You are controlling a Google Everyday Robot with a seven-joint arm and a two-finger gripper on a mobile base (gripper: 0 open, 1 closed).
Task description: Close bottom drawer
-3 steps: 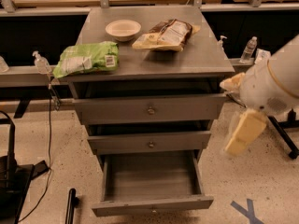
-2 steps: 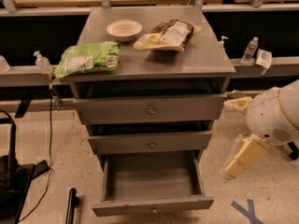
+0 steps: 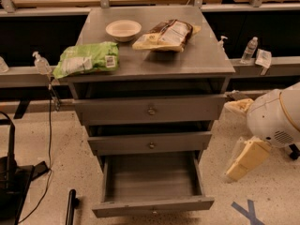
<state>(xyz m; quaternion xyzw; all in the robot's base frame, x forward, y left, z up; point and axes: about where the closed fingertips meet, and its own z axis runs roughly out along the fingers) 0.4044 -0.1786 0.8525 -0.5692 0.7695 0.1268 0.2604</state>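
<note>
The grey metal table is a boxy cabinet with a flat, matte top and three drawers stacked below its front edge. The widest drawer front and the mid-width drawer front each stand out only a little. The bottom drawer is pulled far out toward the camera below the table's front edge. It is a shallow grey box, nothing visible inside, with its narrow front panel lowest in view, so closing has not begun.

The robot's smooth white rounded arm shell sits off the table's front-right corner, to the side of the drawers, not in front of them. Its claw hangs there holding nothing. The two cream, blocky fingers are spread wide, one high and one low. That probably suits a flat push on the panel better than a pinch on the knob.

A crinkly green bag lies at the front-left corner. A brown and cream snack bag lies toward the back right. A round, pale bowl sits just left of it, near the back edge.
</note>
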